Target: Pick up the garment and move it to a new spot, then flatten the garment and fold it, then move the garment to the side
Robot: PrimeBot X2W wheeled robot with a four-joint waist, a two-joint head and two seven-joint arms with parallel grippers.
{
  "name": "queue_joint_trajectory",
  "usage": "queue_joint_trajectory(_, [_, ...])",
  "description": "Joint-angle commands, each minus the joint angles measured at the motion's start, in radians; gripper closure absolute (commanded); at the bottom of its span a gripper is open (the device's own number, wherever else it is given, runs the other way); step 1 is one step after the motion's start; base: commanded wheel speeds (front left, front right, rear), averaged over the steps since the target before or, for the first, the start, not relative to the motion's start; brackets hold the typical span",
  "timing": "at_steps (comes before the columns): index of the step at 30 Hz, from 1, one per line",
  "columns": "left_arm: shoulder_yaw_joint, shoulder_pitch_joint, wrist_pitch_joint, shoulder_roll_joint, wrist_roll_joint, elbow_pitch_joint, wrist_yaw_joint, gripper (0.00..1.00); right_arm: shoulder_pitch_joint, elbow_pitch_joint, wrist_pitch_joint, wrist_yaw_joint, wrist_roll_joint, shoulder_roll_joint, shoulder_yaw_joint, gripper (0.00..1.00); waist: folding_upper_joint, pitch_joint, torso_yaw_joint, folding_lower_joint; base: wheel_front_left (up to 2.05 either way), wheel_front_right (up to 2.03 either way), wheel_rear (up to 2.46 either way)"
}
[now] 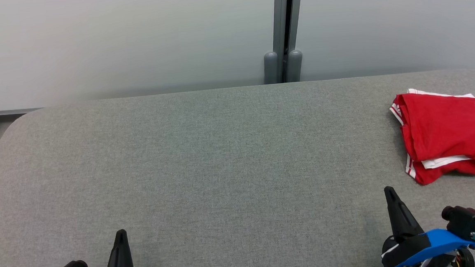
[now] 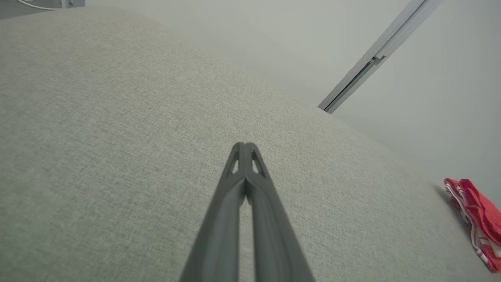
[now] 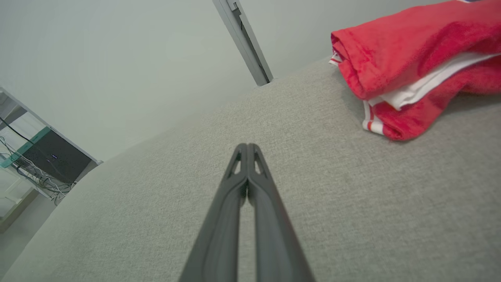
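Note:
The garment (image 1: 448, 133) is a red jersey with white trim and black numerals, lying folded at the right edge of the grey fabric table (image 1: 222, 159). It also appears in the left wrist view as a red bundle (image 2: 477, 219) far right, and large in the right wrist view (image 3: 411, 66) at the upper right. My left gripper (image 1: 121, 233) rests at the lower left, shut and empty, fingertips together (image 2: 244, 145). My right gripper (image 1: 388, 190) sits at the lower right, shut and empty (image 3: 247, 145), a short way in front of and left of the garment.
A pale wall with a grey vertical post (image 1: 285, 31) stands behind the table. In the right wrist view a shelf with dark equipment and cables (image 3: 39, 160) stands off the table's far left end. The table's left edge is rounded (image 1: 10, 126).

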Motion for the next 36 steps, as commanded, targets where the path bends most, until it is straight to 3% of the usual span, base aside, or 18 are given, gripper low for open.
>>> queue_joint_trajectory(1, [0.017,-0.032,0.006,0.001,-0.029,-0.016,-0.009,1.00,-0.016,-0.022,0.006,0.000,0.038,-0.002,-0.006,1.00,0.0000,0.000,0.000,0.0000,0.00,0.00,0.00])
queue_joint_trajectory(36, [0.148,-0.086,0.131,-0.043,-0.420,-0.032,-0.087,1.00,-0.027,-0.068,0.125,0.000,0.509,-0.003,-0.058,1.00,0.0000,-0.011,-0.010,0.0000,0.00,0.00,0.00])
